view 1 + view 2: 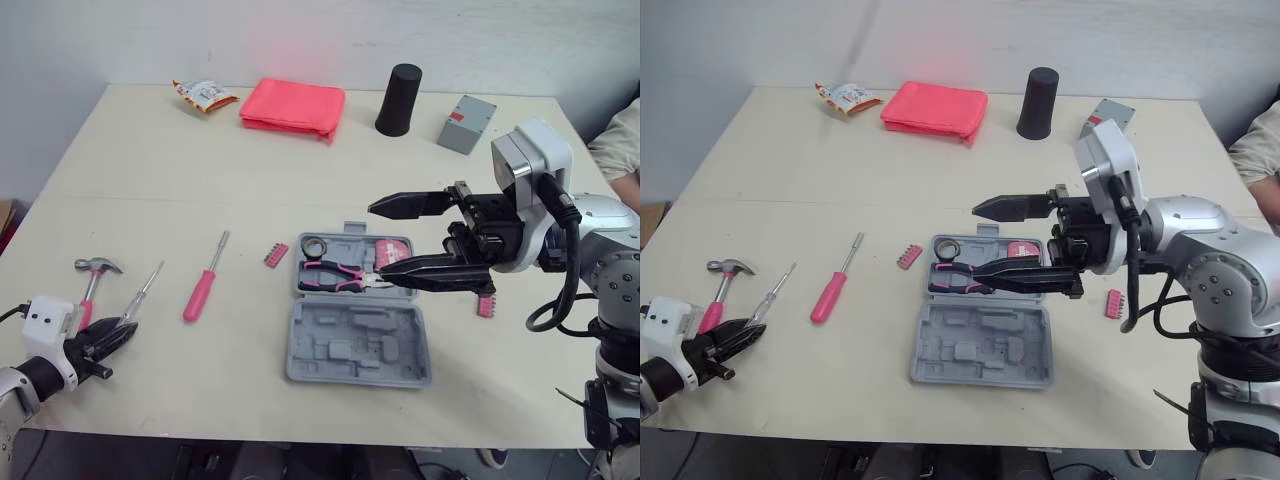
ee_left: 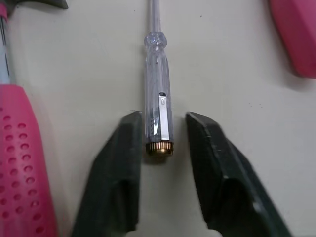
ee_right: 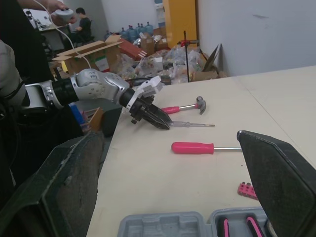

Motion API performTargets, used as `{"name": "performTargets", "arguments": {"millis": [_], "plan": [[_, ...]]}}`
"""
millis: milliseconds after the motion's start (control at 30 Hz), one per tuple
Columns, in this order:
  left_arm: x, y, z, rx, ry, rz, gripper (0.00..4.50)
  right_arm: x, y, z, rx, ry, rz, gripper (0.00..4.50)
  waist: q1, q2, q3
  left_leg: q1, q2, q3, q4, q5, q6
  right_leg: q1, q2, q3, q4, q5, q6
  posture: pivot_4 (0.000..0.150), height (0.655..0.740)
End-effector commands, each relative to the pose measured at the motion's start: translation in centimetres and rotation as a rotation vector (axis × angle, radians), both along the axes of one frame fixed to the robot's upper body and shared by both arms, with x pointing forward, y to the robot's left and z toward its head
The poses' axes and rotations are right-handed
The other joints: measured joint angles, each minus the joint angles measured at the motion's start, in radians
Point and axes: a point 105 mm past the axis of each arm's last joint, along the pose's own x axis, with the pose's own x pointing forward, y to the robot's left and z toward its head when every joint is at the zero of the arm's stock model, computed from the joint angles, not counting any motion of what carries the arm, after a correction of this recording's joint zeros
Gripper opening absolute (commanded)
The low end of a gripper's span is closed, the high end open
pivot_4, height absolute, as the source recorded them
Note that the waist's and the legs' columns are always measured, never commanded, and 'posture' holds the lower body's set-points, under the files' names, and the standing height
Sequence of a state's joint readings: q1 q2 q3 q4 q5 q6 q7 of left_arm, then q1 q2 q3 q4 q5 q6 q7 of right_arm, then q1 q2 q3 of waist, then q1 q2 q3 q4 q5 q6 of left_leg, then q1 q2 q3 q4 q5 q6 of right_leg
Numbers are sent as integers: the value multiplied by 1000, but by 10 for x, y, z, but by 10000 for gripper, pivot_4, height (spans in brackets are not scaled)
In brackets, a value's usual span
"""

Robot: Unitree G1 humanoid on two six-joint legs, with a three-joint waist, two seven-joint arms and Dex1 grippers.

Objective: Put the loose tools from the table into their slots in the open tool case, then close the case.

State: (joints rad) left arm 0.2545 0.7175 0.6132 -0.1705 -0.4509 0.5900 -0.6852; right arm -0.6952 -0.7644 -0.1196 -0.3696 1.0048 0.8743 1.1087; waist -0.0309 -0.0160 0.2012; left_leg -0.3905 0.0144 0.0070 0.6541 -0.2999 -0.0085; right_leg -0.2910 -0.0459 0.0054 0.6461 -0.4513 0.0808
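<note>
No legible text, labels (or numbers)

Silver arm [image 1: 612,218], looping black cable [image 1: 572,250], black right gripper [image 1: 374,239]

Bright, even indoor light on a pale tabletop; shadows are soft and short.

Light falls from above across the tabletop [image 1: 150,190], so the black cylinder [image 1: 398,99] near the far edge and the tool case [image 1: 358,345] near the front edge throw only faint shadows close to their bases. A pink glow sits on the wall above the red pouch [image 1: 292,108]. In the left wrist view the clear screwdriver [image 2: 157,98] carries small glints on its metal clip. In the right wrist view the right gripper [image 3: 167,134] looms dark before the bright table, with a dimmer room beyond.
</note>
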Motion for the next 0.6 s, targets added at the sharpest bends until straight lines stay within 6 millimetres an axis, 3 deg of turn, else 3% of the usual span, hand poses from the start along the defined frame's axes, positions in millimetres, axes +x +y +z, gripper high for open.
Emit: {"name": "performTargets", "arguments": {"millis": [33, 133, 200, 267, 367, 433, 600], "plan": [[6, 1, 14, -8, -61, 12, 412, -8, -2, 8, 3, -46, 15, 45000, 0, 0, 0, 0, 0, 0, 0, 0, 0, 0, 0, 0, 0, 0, 0, 1500, 7361], [11, -1, 29, 33, -105, -7, 412, -7, -5, 7, -11, -44, 2, 45000, 1, 0, 0, 0, 0, 0, 0, 0, 0, 0, 0, 0, 0, 0, 0, 1500, 7361], [12, -13, 55, 133, -143, -104, 412, -5, -15, -1, -69, -26, -38, 45000, 1, -2, 1, -1, 0, 0, 0, 0, 0, 0, 0, 0, 0, 0, 0, 1500, 7361], [12, -46, 82, 219, -161, -312, 412, -5, -28, -10, -123, -2, -74, 45000, 6, -4, 0, -2, 0, -1, -1, 0, 0, 0, 0, -1, 0, 0, 0, 1500, 7361], [9, -93, 100, 242, -137, -598, 412, -6, -36, -16, -158, 14, -102, 45000, 9, -3, 0, -3, -1, -2, 0, 0, 0, 1, -1, -2, -1, 0, 0, 1500, 7361], [8, -114, 104, 256, -114, -736, 412, -6, -38, -20, -172, 17, -112, 45000, 4, -2, 0, -2, -1, -1, 0, 0, 0, 2, -1, -1, -2, 0, 0, 1500, 7361], [27, -174, 105, 370, -21, -1081, 412, -11, -44, -38, -220, 83, -164, 45000, 5, 1, 2, -2, 0, -1, -2, 1, -1, 1, 3, 0, -2, 0, 0, 1500, 7361]]}}
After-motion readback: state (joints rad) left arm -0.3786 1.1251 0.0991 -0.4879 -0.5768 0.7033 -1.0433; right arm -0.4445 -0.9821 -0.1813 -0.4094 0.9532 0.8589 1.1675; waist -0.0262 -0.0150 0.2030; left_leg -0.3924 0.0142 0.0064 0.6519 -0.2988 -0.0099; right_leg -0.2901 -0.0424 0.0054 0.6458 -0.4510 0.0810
